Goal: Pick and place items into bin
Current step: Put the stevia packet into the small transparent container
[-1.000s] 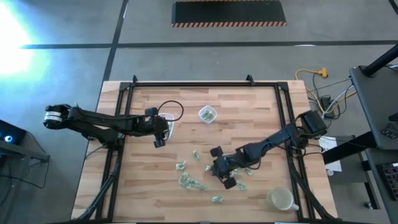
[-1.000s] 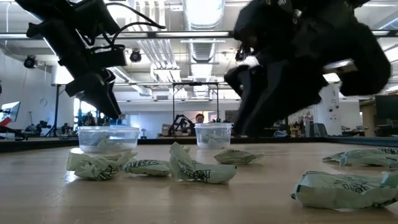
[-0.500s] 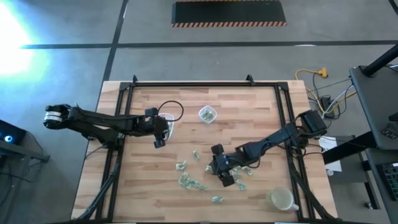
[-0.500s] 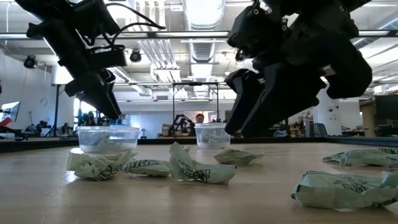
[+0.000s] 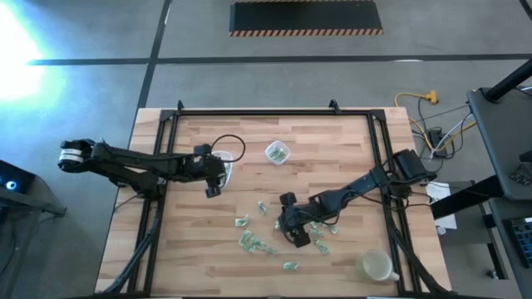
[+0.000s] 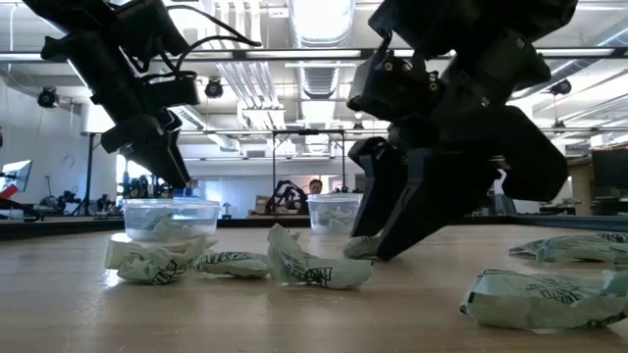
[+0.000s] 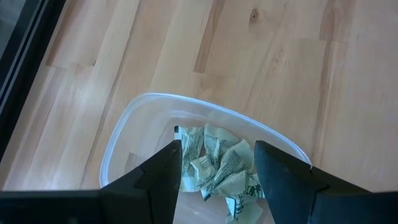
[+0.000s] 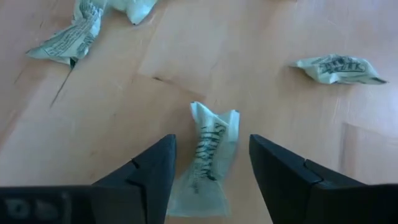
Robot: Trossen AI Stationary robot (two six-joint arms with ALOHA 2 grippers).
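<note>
— Several wrapped pieces (image 5: 258,244) lie loose on the wooden table (image 5: 332,149), mostly in its near middle. I have one crinkled green-and-white piece (image 8: 210,149) right between my right fingers (image 8: 146,174).

— Are you gripping it?

— No. I see the right gripper (image 5: 293,231) partly open, one finger on each side of the piece, with table showing between each finger and the wrapper. The piece lies flat on the wood.

— Where is that gripper from the table-level camera?

— I see the right gripper (image 6: 378,230) low, its tips down at the table top just behind another wrapped piece (image 6: 314,265).

— And the others?

— I count two more pieces (image 8: 333,68) farther off in the right wrist camera, and one big wrapper (image 6: 540,294) close to the low camera.

— The left arm?

— I have the left gripper (image 5: 214,181) hanging over a clear tub (image 7: 143,137) near the table's left side, fingers (image 7: 158,177) parted and holding nothing. Below them I see a heap of wrappers (image 7: 214,168) already in that tub. A second small clear tub (image 5: 277,153) sits toward the far middle, also with pieces inside, and a pale round cup (image 5: 376,267) sits at the near right corner.
</note>
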